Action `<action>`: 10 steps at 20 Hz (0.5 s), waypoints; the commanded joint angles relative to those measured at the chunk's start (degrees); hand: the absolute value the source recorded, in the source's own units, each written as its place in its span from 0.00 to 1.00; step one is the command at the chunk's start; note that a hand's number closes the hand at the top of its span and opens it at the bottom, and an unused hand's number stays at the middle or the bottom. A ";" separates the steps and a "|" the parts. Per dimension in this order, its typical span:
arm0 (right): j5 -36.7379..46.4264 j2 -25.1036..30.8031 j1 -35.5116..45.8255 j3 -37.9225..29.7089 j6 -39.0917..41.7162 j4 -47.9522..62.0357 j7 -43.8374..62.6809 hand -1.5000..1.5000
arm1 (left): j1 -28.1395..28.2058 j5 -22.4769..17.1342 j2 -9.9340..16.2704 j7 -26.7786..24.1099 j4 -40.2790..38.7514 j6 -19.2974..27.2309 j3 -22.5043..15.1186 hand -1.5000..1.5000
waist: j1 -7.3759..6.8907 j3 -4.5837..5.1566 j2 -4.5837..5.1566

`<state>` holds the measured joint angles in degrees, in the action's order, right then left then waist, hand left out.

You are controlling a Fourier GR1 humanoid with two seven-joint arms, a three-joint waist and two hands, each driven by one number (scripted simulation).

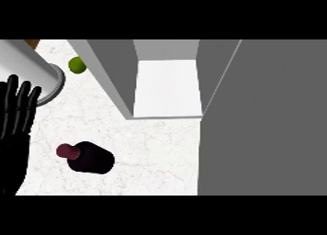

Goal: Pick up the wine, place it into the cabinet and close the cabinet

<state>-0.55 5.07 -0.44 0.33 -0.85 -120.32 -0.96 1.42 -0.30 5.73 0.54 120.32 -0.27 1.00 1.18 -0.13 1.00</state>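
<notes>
- Head view: white marble-look counter top [153, 156] fills the mid + lower left of the view.
- Dark, near-black wine bottle with a maroon cap [87, 157] stands on the counter, lower left of centre, seen steeply from above; cap points toward upper left.
- Bottle is free: nothing touches it, nothing grips it.
- Black left hand [10, 124] shows at the left edge, fingers straight + pointing up, released, holding nothing. It is near the bottle but apart from it, to the bottle's left.
- Right hand: not seen anywhere in this view.
- Grey cabinet w/ white inner floor [167, 87] sits top centre, open toward the viewer; grey side walls on both sides, white interior w/ nothing seen inside.
- Wide grey cabinet door panel [268, 119] covers the whole right side, swung open, its edge meeting the cabinet's right wall.
- Bottle is outside the cabinet, below + left of the opening.
- Small round green fruit, lime-like [76, 64], lies on the counter top left, just beside the cabinet's left wall.
- White cylinder-shaped object w/ grey rim [31, 69] at upper left, just above the left hand's fingertips; can't tell what it is.
</notes>
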 commanded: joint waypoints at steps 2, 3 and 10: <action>4.60 -2.52 -4.83 4.08 -2.72 -6.42 4.13 0.00 | 1.33 1.05 -0.81 0.07 1.60 -1.61 -3.11 0.00 | -1.05 0.14 -1.09; 5.07 -1.93 -3.04 3.13 -2.51 -5.14 3.45 0.00 | -1.98 -0.02 -0.69 -1.25 -1.38 -1.82 -1.62 0.00 | -1.05 0.14 -1.03; -4.85 -2.01 -13.42 11.13 4.48 -14.19 10.17 0.00 | 6.64 -12.33 -1.51 9.62 7.43 -6.02 -4.59 0.00 | -1.15 0.12 -1.35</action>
<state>-2.08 3.41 -9.36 7.77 1.40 -130.38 6.43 4.60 -7.30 4.35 4.87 123.78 -4.78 -2.78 0.30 0.00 -0.14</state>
